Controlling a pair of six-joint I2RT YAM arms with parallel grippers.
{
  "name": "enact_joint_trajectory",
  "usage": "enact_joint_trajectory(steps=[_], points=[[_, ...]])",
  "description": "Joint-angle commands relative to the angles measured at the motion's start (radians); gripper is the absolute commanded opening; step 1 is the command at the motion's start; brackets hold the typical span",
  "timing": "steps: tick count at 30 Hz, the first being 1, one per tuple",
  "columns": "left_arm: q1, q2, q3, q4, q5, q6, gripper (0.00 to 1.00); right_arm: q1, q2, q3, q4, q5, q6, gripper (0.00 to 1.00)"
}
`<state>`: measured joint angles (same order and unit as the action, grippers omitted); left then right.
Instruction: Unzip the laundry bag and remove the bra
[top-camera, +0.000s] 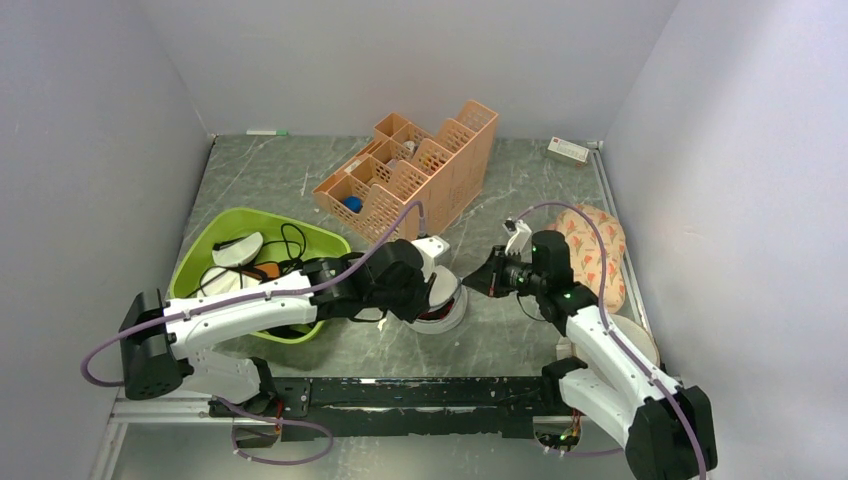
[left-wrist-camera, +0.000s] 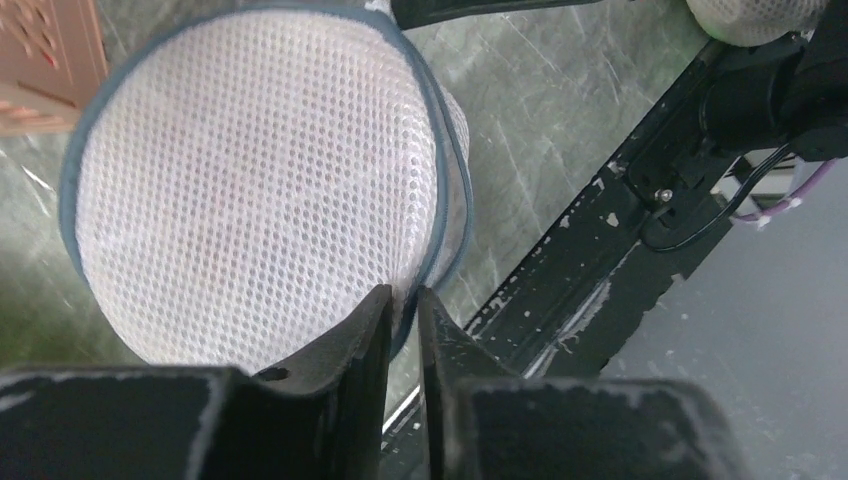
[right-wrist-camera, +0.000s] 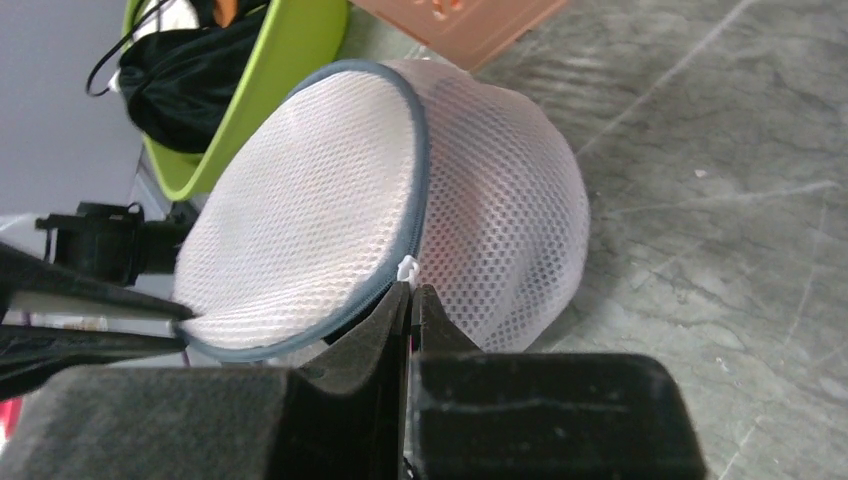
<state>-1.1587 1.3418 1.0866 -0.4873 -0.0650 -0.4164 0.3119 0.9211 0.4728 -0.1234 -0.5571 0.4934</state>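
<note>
The laundry bag (top-camera: 447, 296), a round white mesh drum with a grey zip rim, lies tilted mid-table. My left gripper (top-camera: 428, 292) is shut on the bag's rim, and the left wrist view shows its tips (left-wrist-camera: 403, 296) pinching the mesh edge of the bag (left-wrist-camera: 250, 180). My right gripper (top-camera: 476, 283) is at the bag's right side. In the right wrist view its tips (right-wrist-camera: 412, 290) are shut on the white zipper pull (right-wrist-camera: 407, 268) of the bag (right-wrist-camera: 330, 220). The bra shows dark red in the open gap under the bag's lifted lid.
A green basin (top-camera: 228, 225) holding a black garment stands to the left. An orange slotted organizer (top-camera: 410, 170) is behind. A cream floral cloth (top-camera: 598, 250) and a beige round pouch (top-camera: 632, 340) lie on the right. A black rail (top-camera: 420, 392) runs along the near edge.
</note>
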Motion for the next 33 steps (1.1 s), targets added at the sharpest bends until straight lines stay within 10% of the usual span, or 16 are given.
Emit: enact_joint_trajectory(steps=[1,6,12,33], points=[[-0.010,-0.030,-0.001,-0.060,-0.015,-0.037,0.37,-0.016,-0.057,-0.016,0.067,-0.144,-0.041,0.00],[-0.010,-0.018,0.037,-0.002,0.061,-0.048,0.64,0.000,-0.141,-0.052,0.055,-0.224,-0.021,0.00],[-0.013,0.067,0.109,0.033,0.086,-0.051,0.74,0.021,-0.201,-0.053,0.041,-0.255,-0.002,0.00],[-0.014,0.131,0.162,-0.058,-0.057,-0.055,0.20,0.032,-0.206,-0.061,0.009,-0.231,-0.019,0.00]])
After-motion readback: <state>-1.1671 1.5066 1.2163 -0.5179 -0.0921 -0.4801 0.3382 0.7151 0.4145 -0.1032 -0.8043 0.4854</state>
